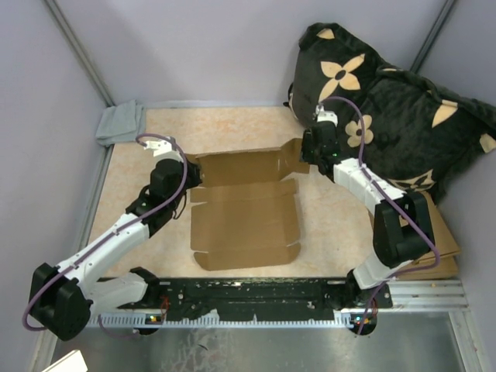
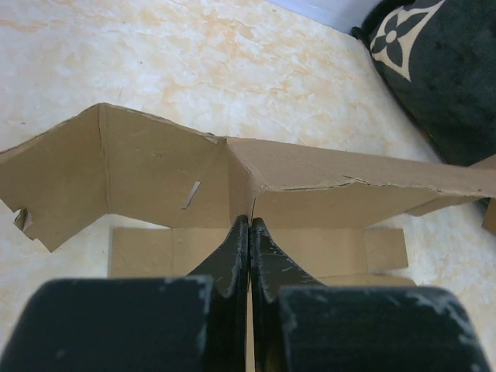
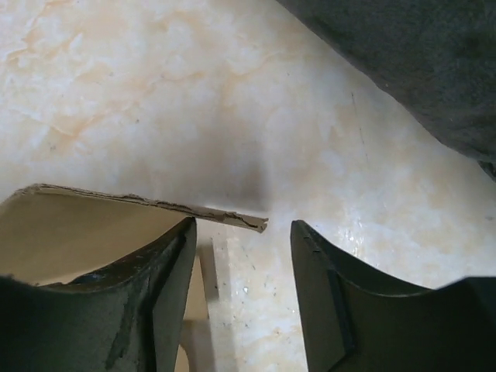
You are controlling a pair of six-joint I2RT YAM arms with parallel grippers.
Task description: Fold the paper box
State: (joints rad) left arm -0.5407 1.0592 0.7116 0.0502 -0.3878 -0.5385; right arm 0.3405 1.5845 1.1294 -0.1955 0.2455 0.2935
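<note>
The paper box [image 1: 244, 213] is a brown die-cut cardboard sheet lying mid-table, with its far panel raised. My left gripper [image 1: 190, 169] is at the left end of that panel. In the left wrist view it [image 2: 249, 221] is shut, with a thin cardboard edge pinched between the fingers, and the raised panel [image 2: 155, 178] stands just ahead. My right gripper [image 1: 307, 155] is at the panel's right end. In the right wrist view it [image 3: 244, 223] is open, and the box's ragged corner [image 3: 77, 232] reaches into the gap above the left finger [image 3: 167, 263].
A black cushion with tan flowers [image 1: 387, 108] fills the far right, close to the right arm. A grey cloth [image 1: 120, 122] lies at the far left corner. A stack of flat cardboard pieces [image 1: 440, 240] sits at the right edge. A black rail [image 1: 256, 298] runs along the near edge.
</note>
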